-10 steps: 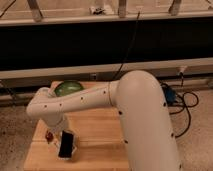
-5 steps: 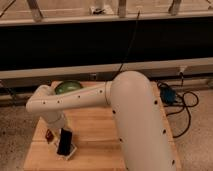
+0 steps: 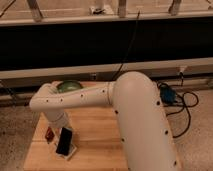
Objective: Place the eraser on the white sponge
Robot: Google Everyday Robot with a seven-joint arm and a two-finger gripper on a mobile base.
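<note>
The black eraser (image 3: 64,141) stands tilted over the front left of the wooden table, its lower end on or just above the white sponge (image 3: 71,152), of which only a pale edge shows under it. My gripper (image 3: 63,130) reaches down from the white arm and is shut on the eraser's upper end.
A small dark red oblong thing (image 3: 49,134) lies just left of the eraser. A green rounded object (image 3: 69,85) sits at the table's back, partly behind my arm (image 3: 85,97). The wooden table (image 3: 97,145) ends close in front and at the left. Cables and a blue item (image 3: 167,95) lie on the floor to the right.
The arm has shifted slightly and the eraser has tilted and moved a little with the gripper, staying over the sponge.
</note>
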